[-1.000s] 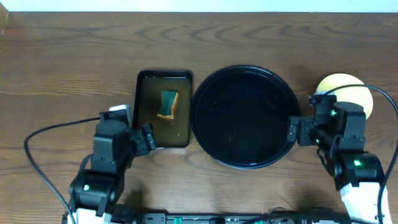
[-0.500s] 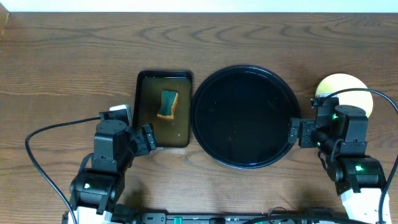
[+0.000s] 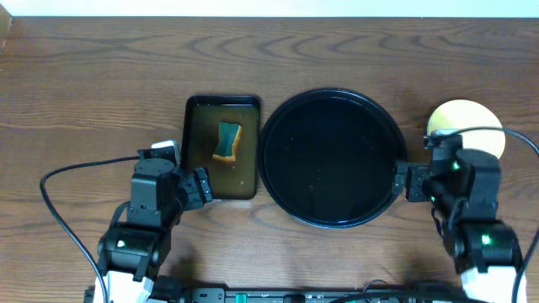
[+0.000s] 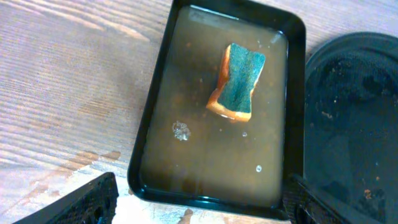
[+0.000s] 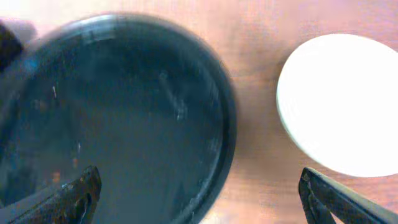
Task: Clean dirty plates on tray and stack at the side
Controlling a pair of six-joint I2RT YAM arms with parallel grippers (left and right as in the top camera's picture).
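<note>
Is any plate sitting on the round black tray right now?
No, the round black tray shows only its bare glossy surface in the overhead view, and the pale yellow plate lies outside it, off to its right.

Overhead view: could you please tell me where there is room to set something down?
Bare table lies behind the pan and tray, and left of the pan. The tray holds nothing. Crowded: the narrow pan-tray gap, and between tray and plate, where the right claw sits.

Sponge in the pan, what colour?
The sponge has a teal-green scrub face on an orange body; the left wrist view shows it best.
</note>
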